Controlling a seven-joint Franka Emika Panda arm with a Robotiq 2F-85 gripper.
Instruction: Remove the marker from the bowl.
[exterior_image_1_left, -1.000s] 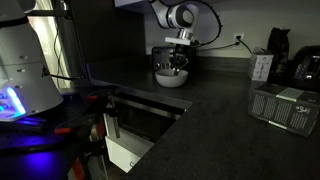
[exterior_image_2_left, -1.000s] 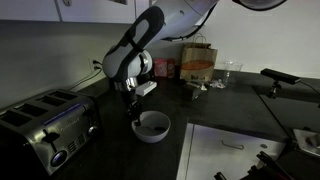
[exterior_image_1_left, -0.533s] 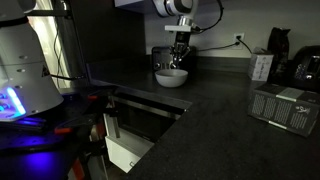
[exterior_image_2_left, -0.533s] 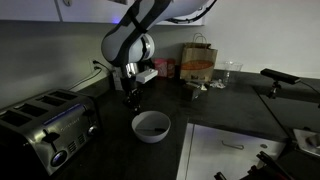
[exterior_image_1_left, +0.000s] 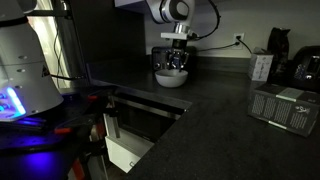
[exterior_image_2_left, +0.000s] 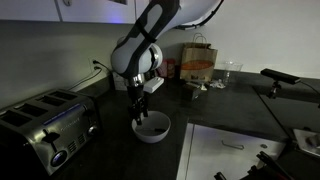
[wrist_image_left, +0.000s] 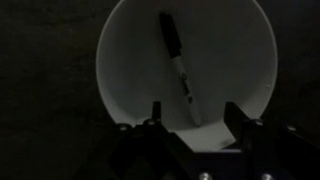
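Note:
A white bowl (wrist_image_left: 185, 65) fills the wrist view, and the marker (wrist_image_left: 180, 65) lies inside it, black cap far, white body pointing toward me. My gripper (wrist_image_left: 194, 118) hangs straight above the bowl's near rim. It is open, its two dark fingers (wrist_image_left: 152, 115) stand apart, and nothing is between them. In both exterior views the bowl (exterior_image_1_left: 171, 79) (exterior_image_2_left: 152, 127) sits on the dark counter with the gripper (exterior_image_1_left: 177, 63) (exterior_image_2_left: 139, 110) just over it. The marker can be made out in only one of them.
A toaster (exterior_image_2_left: 50, 125) stands near the bowl. A paper bag (exterior_image_2_left: 198, 64) and glassware sit at the back of the counter. A white drawer (exterior_image_1_left: 145, 115) lies in front, boxes and a dark appliance (exterior_image_1_left: 305, 65) farther off.
The gripper rose from the bowl with jaws shut, then dropped back down toward it. Its jaws have opened, and the marker lies in the bowl.

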